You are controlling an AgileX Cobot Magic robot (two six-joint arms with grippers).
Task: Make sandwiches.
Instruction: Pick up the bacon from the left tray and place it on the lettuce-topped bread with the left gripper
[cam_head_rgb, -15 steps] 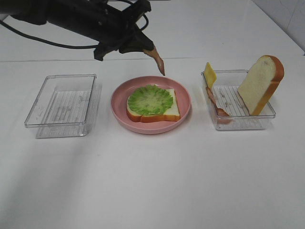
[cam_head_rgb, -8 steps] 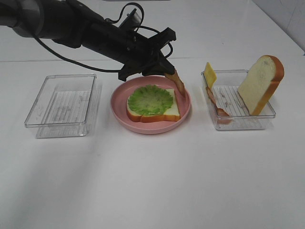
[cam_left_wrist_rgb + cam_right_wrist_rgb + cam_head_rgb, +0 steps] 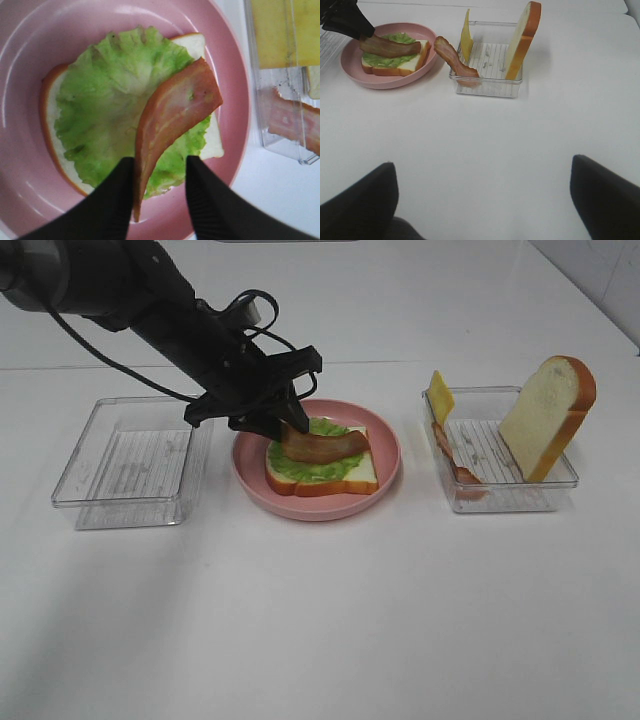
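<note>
Starting with the high camera, a pink plate [image 3: 392,462] is seen in the middle of the white table [image 3: 320,620]. On it a bread slice [image 3: 358,478] is laid flat, covered by a lettuce leaf [image 3: 335,466]. A bacon strip [image 3: 328,447] is laid across the lettuce leaf, and one end of it is met by the left gripper [image 3: 288,428]. A clear left tray [image 3: 70,485] is placed beside the plate. On the other side, a right tray [image 3: 505,502] is placed, in which a second bread slice [image 3: 548,415] is leaned upright, while a cheese slice [image 3: 440,396] and a second bacon strip [image 3: 455,466] are kept at the wall nearest the plate. In the left wrist view, the end of the bacon strip [image 3: 175,107] is found between the fingers [image 3: 107,210] of the left gripper [image 3: 160,162]. These are held apart: one finger is touched by the strip, and green lettuce leaf [image 3: 100,105] is seen between the strip and the other finger, so the strip is not pinched. In the right wrist view, the fingers [image 3: 365,200] of the right gripper [image 3: 482,167] are spread wide above the table [image 3: 485,130], well apart from the plate [image 3: 355,75] and the right tray [image 3: 487,89].
</note>
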